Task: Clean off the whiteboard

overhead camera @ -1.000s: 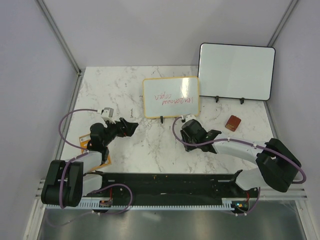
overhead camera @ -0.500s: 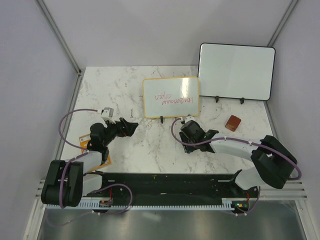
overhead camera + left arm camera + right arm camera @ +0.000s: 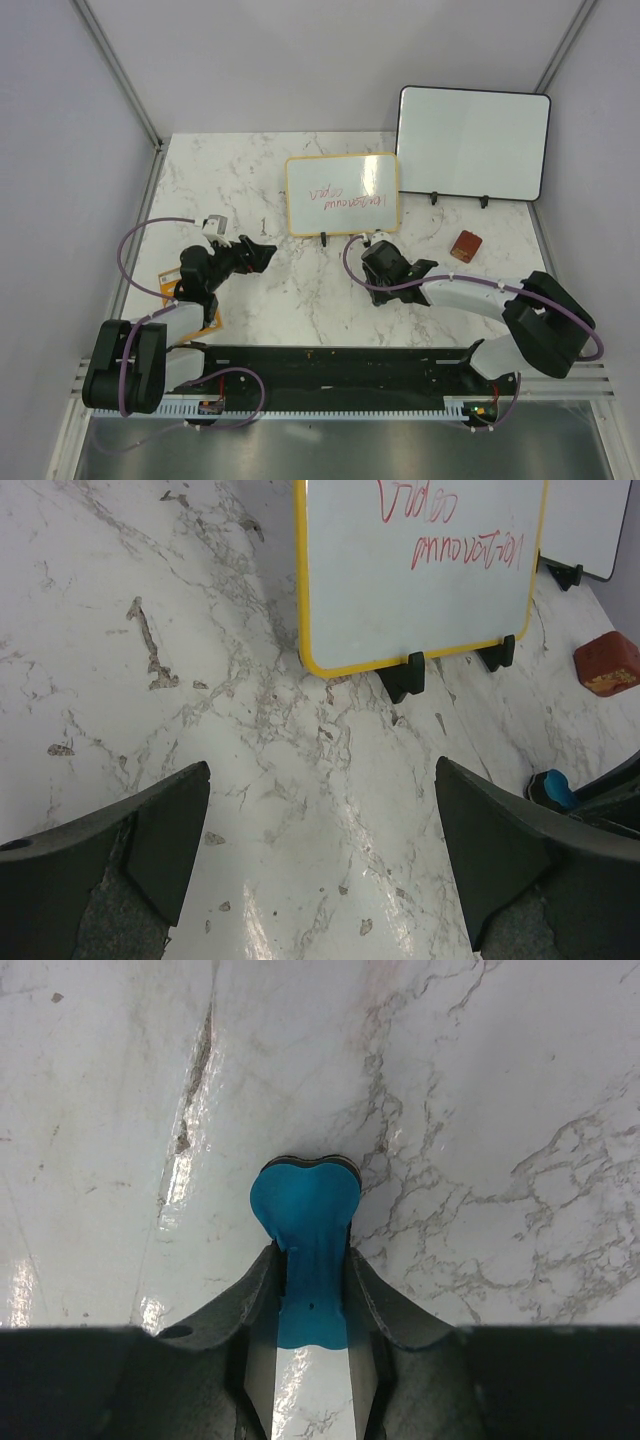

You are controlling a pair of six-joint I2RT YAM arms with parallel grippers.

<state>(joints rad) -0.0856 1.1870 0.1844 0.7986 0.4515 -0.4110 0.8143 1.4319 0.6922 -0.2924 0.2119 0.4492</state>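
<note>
The right hand (image 3: 310, 1260) is now clamping tight on a blue eraser (image 3: 305, 1200), which is sticking out past the fingertips just above the marble worktop (image 3: 500, 1110). Over the last second the jaws have been closing, and from above the hand is sitting about where it was. It looks like a grip that is only now settling.

That matters for the task: the tool seems secured, but no wiping is happening yet. The whiteboard (image 3: 342, 195) is standing upright on its black feet at mid-worktop, just beyond the right hand, and its red writing (image 3: 455, 530) is showing untouched.

The left hand (image 3: 320, 780) is hovering wide open and empty, facing the whiteboard from the left. A brown block (image 3: 466, 245) is lying to the right, near the bigger black-framed board (image 3: 472, 143). The next move is probably lifting the eraser to the writing.
</note>
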